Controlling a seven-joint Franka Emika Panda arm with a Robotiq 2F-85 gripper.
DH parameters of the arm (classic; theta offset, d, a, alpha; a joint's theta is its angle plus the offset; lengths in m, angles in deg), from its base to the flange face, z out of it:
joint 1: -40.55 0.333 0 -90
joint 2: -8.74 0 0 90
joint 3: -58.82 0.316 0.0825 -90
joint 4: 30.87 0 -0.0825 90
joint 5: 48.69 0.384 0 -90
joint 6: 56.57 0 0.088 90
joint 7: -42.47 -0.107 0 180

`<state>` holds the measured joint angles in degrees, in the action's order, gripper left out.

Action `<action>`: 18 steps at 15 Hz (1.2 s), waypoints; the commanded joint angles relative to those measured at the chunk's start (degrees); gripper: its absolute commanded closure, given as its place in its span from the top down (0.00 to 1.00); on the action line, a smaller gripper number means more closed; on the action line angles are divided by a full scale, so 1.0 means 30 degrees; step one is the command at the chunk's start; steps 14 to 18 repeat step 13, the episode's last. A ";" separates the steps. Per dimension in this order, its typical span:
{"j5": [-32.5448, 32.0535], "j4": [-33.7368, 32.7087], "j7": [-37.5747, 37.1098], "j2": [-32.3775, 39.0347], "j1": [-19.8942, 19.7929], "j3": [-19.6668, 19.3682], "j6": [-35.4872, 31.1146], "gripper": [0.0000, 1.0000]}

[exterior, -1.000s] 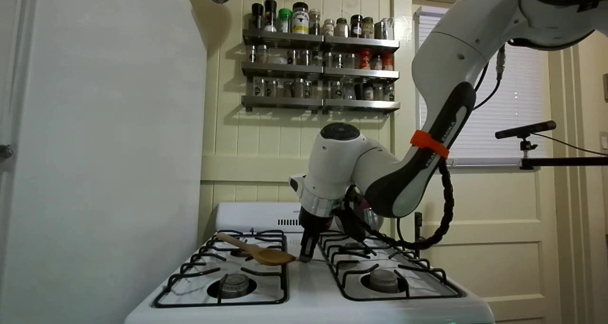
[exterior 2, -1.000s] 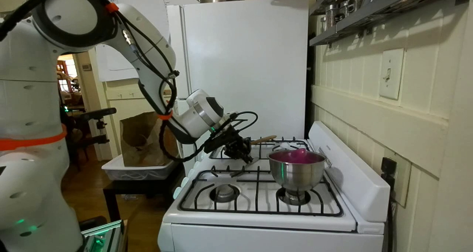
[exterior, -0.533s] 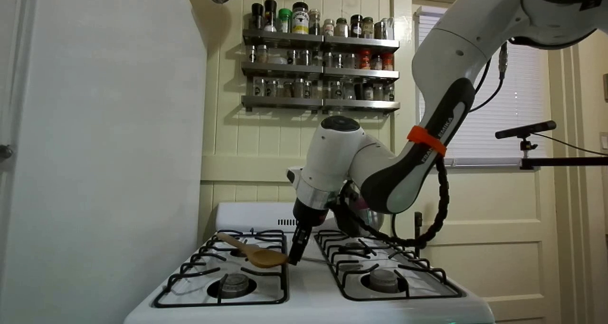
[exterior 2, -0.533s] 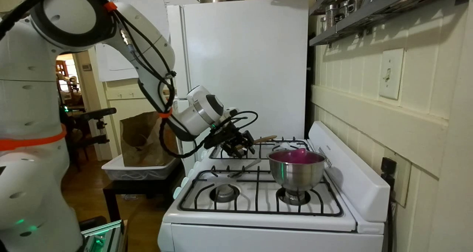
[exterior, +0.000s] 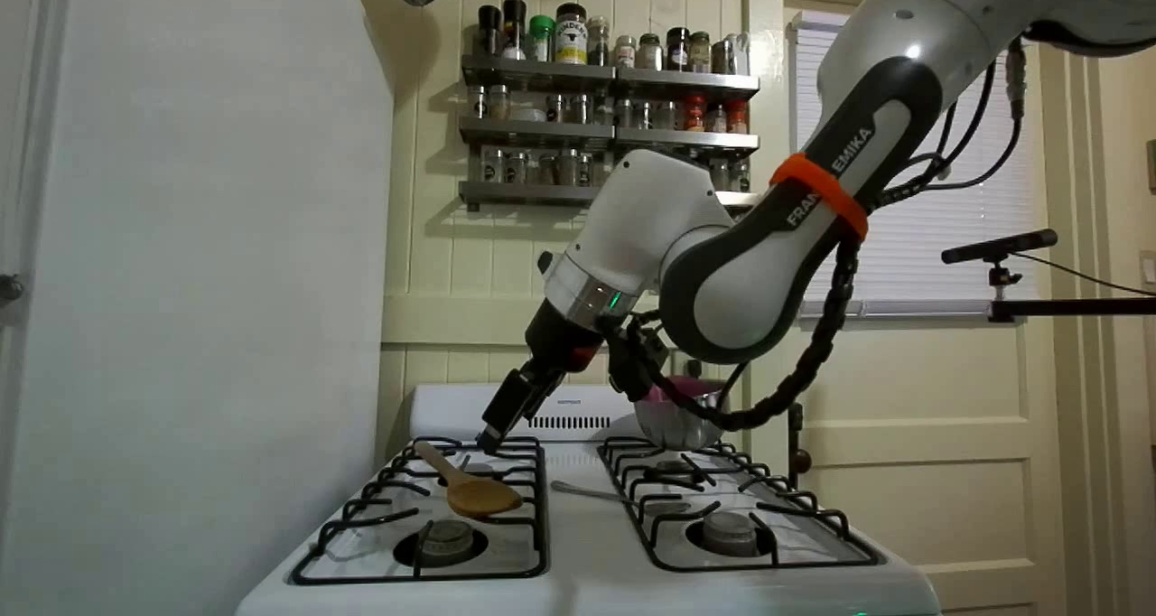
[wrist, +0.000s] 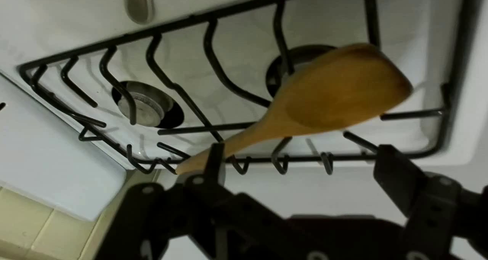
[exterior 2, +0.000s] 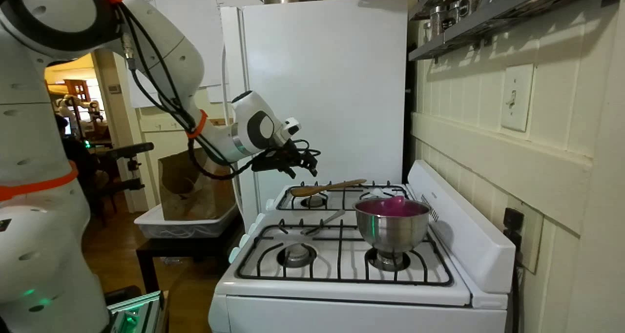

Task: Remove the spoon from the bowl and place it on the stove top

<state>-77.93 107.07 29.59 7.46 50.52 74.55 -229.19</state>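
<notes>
1. The metal spoon (exterior 2: pixel 334 217) lies out on the stove top (exterior: pixel 587 544), across the strip midway between the side edges, handle tip toward the back edge, head at the grate (exterior 2: pixel 340 250) farther from the fridge (exterior 2: pixel 324 79). Whether the head lies over or under that grate cannot be told.
2. The wooden spoon (wrist: pixel 335 92) rests on the fridge-side grate (wrist: pixel 206 128), handle toward the back corner there. The task does not say which spoon it means; neither is in the bowl (exterior 2: pixel 393 228), which stands upright near the opposite back corner.
3. The gripper (wrist: pixel 300 153) hangs over the fridge-side grate, its fingers (wrist: pixel 389 168) well apart with nothing between them.
4. The metal spoon is likely light, stiff and slippery, hard to break. Lying low, its thin handle calls for a hold near mid-length, fingertips astride it, lest they scrape the stove top.
5. The wooden spoon should be light, stiff and less slick, though it may rock on the grate. Its neck, where handle meets head, looks the best hold.
6. With both spoons out, the placing looks done.
</notes>
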 commanded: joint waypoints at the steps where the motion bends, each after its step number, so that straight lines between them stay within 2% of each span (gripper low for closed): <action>1: 0.5244 0.1240 0.1430 -0.2184 0.2151 -0.0370 0.0246 1.00; 5: 1.1230 0.0593 0.4116 -0.4562 0.7434 -0.3847 0.2582 1.00; 6: 1.2740 0.0449 0.4891 -0.5607 0.8116 -0.4431 0.3838 1.00; 7: 1.3549 0.0388 0.5169 -0.6607 0.7974 -0.4540 0.4591 1.00; 8: 1.3782 0.0002 0.4731 -0.7472 0.6615 -0.3514 0.5825 1.00; 9: 1.3227 -0.0286 0.4152 -0.8328 0.5859 -0.3279 0.6745 1.00; 10: 1.3416 -0.0395 0.4836 -0.6470 0.6029 -0.2946 0.4942 1.00; 13: 1.3366 -0.0526 0.4753 -0.8402 0.5378 -0.2994 0.6560 1.00; 18: 1.3366 -0.0526 0.4753 -0.8402 0.5378 -0.2994 0.6560 1.00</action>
